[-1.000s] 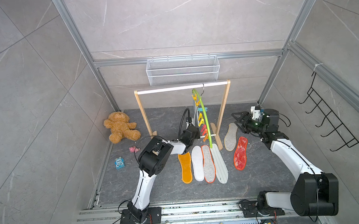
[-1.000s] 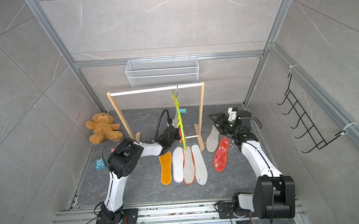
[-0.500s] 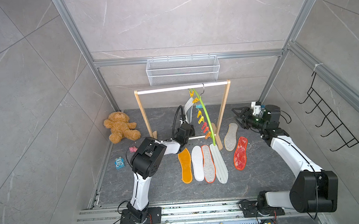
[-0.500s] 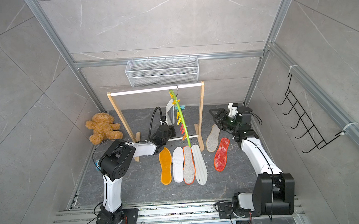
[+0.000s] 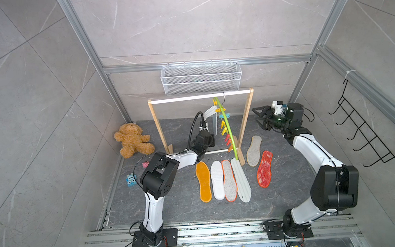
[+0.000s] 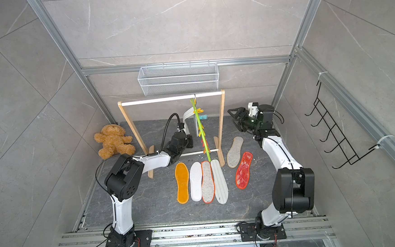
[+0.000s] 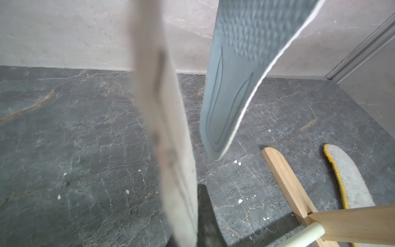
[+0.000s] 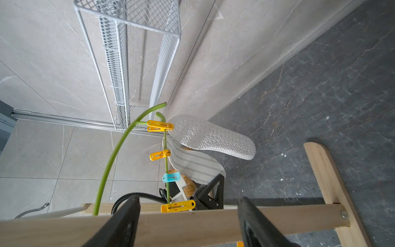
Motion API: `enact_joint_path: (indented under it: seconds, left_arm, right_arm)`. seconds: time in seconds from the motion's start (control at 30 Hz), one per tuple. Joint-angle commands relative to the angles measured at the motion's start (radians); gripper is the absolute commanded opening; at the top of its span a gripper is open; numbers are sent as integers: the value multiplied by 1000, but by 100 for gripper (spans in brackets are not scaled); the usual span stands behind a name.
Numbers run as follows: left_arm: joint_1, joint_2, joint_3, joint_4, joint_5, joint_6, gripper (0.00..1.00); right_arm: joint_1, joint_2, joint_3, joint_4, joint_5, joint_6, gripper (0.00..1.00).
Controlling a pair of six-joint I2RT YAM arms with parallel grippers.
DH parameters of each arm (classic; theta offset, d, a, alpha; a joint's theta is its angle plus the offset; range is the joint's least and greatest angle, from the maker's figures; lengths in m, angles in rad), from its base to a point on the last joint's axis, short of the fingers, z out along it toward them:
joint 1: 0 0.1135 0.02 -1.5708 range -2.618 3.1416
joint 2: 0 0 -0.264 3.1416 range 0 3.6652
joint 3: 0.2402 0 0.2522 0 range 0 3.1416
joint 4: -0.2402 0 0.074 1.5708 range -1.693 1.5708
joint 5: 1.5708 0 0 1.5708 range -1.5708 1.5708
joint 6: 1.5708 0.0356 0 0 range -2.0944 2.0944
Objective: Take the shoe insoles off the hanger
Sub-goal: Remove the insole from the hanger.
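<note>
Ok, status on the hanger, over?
Left gripper shut on hanging striped insole, seemingly clipped to hanger. Right gripper open, empty. Blue-grey insole also hanging. Rack post between right gripper and hanger.

The hanger (image 5: 228, 131) was smooth, glossy lime plastic, and its clips (image 8: 160, 125) were shiny plastic too. The rack (image 5: 246, 121) was bare, matt pale wood with a smooth white rail (image 5: 185, 98). The basket (image 5: 201, 81) was white-coated wire mesh. The felt insole (image 5: 254, 150) looked fuzzy and matt, the red insole (image 5: 264, 169) blotchy, and the orange insole (image 5: 203, 181) velvety. The striped insole (image 8: 192, 162) was woven cloth, and the dimpled insole (image 8: 213, 136) resembled pebbled foam. The teddy (image 5: 133, 143) was shaggy plush. The floor (image 5: 278, 194) looked like dark, veined, matt stone, and the walls (image 5: 185, 23) like faintly sheened pale tile.
</note>
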Motion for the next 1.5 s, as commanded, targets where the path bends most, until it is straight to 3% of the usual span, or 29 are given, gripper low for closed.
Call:
enact_joint_path:
  seconds: [0.0, 0.2, 0.7, 1.03, 1.47]
  left_arm:
    - [4, -10, 94, -105, 51, 64, 0]
    - [4, 11, 167, -176, 93, 91, 0]
    - [5, -1, 141, -160, 128, 62, 0]
    - [4, -8, 129, -152, 138, 57, 0]
    - [4, -11, 131, -164, 138, 66, 0]
  right_arm:
    - [6, 43, 61, 8, -44, 13, 75]
    - [19, 89, 95, 37, -44, 55, 73]
    - [119, 221, 172, 162, -56, 171, 70]
    - [153, 299, 245, 186, -96, 201, 61]
    - [190, 373, 376, 151, -141, 191, 62]
